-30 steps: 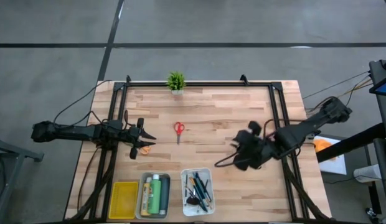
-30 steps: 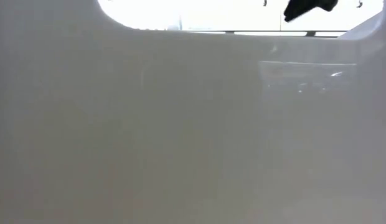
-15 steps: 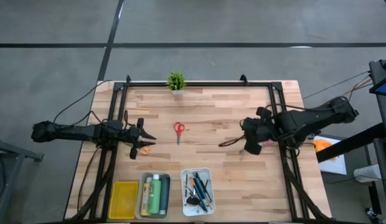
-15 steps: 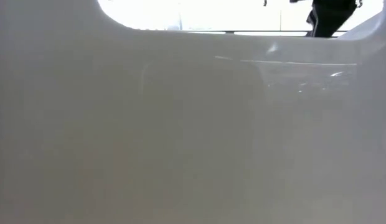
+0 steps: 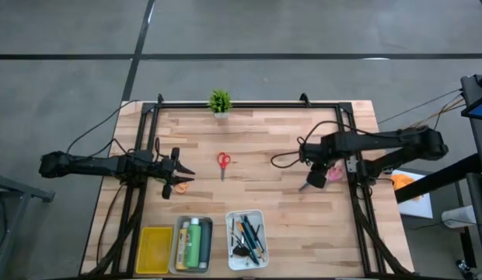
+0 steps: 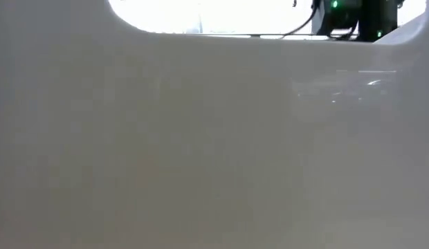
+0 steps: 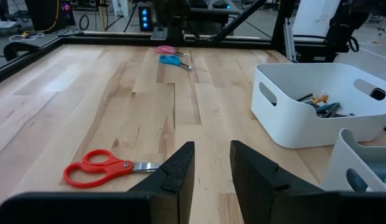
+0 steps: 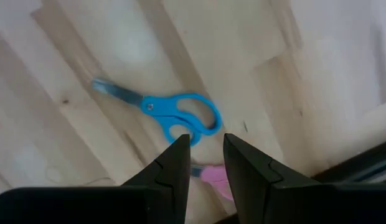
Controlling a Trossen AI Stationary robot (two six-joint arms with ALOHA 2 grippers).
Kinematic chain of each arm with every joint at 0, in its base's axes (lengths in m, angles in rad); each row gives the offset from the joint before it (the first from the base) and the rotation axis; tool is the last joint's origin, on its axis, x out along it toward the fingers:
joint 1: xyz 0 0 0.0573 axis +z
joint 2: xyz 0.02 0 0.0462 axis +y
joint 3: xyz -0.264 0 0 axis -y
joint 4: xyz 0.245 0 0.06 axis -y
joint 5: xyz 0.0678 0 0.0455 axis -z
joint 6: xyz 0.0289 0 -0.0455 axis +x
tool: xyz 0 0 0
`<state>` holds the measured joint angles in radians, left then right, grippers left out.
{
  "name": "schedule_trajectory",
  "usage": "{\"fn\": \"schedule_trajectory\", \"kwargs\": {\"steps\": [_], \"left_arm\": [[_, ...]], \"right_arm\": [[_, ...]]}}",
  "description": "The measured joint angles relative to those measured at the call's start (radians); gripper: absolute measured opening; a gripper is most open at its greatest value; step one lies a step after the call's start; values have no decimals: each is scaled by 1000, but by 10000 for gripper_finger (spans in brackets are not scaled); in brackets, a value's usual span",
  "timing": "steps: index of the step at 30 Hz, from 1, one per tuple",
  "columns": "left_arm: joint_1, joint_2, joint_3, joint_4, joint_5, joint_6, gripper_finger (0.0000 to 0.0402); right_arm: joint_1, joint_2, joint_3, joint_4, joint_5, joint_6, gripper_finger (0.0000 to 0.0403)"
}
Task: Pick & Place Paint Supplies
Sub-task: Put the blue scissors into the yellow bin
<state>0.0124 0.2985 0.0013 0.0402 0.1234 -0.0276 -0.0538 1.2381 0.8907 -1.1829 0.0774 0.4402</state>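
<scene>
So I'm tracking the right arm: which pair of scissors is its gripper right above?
The blue scissors, below the right gripper, with pink scissors beside them.

**Even light above, one view almost blank**

The high view is evenly lit, with soft short shadows on the pale wooden table (image 5: 256,148). The low view is nearly all blurred grey-white, overexposed at its top. The right wrist view looks soft.

The table (image 5: 264,140) is pale, matt wood planks with visible grain. Beside the white tray (image 7: 317,102) of smooth plastic, the red scissors (image 7: 103,169) show glossy plastic handles and metal blades.
</scene>
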Motion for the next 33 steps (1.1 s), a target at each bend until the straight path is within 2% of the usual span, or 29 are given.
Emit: {"fn": "schedule_trajectory", "kwargs": {"steps": [7, 20, 33], "left_arm": [[0, 0, 0, 0, 0, 0, 104], [0, 0, 0, 0, 0, 0, 104], [0, 0, 0, 0, 0, 0, 104]], "right_arm": [[-62, 0, -103, 98, -2, 83, 93], [-63, 7, -249, 215, 19, 257, 93], [-63, 7, -330, 308, 20, 316, 93]]}}
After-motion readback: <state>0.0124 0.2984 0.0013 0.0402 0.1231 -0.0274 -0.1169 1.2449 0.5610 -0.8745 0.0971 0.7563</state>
